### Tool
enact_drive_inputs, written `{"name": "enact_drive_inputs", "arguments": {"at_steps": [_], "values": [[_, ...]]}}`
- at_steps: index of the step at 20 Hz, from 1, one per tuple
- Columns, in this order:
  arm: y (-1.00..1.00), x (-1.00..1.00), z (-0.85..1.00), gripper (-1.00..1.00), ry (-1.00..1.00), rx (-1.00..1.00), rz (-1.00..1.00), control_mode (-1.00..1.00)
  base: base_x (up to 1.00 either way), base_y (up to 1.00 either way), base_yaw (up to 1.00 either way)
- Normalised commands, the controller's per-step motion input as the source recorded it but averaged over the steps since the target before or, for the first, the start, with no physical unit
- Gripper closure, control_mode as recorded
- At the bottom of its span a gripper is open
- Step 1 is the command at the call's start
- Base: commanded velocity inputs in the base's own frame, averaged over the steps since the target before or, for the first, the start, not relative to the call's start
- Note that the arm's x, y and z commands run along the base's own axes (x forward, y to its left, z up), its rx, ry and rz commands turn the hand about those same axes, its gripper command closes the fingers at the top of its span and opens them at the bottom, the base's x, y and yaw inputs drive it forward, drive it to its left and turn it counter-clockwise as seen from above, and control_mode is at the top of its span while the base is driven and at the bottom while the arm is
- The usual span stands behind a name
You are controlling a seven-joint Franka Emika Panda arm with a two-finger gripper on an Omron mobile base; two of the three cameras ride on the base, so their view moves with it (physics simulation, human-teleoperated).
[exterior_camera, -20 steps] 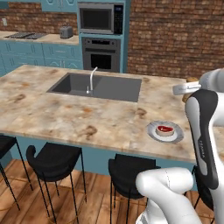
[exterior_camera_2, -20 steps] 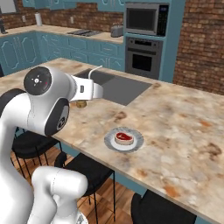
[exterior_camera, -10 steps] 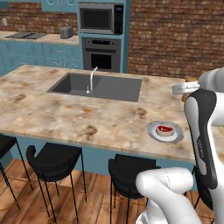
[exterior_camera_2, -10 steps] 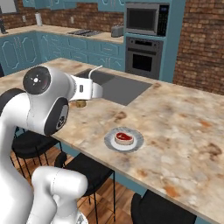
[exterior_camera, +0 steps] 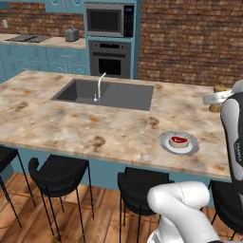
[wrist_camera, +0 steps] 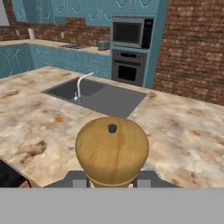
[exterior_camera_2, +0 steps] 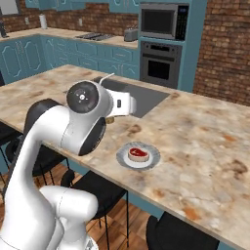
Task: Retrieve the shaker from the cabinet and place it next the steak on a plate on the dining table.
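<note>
Rear flanking views, shared dining table

pincer clamped tight, arm raised

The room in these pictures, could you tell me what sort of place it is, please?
A home kitchen, rendered: a marbled island with an inset sink and tap, a built-in oven under a microwave, and teal cabinets against brick walls.

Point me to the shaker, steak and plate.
shaker [wrist_camera: 112,151], hand view, its rounded wooden top.
steak [exterior_camera: 178,140], left base view, middle of the red meat.
plate [exterior_camera_2: 153,156], right base view, bare right rim.
</note>
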Motion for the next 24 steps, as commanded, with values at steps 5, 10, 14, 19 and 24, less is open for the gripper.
{"name": "enact_drive_inputs", "arguments": {"at_steps": [5,10,14,19,24], "values": [[-0.67,0.10,-0.11,1.00,0.00,0.00,0.26,-1.00,0.00,0.00,0.00],[-0.33,0.00,-0.24,1.00,0.00,-0.01,0.22,-1.00,0.00,0.00,0.00],[-0.02,0.05,-0.21,1.00,-0.05,0.00,0.01,-1.00,0.00,0.00,0.00],[0.00,0.14,-0.29,1.00,-0.07,0.00,0.00,-1.00,0.00,0.00,0.00],[0.00,0.07,-0.44,1.00,-0.02,0.00,0.00,-1.00,0.00,0.00,0.00]]}}
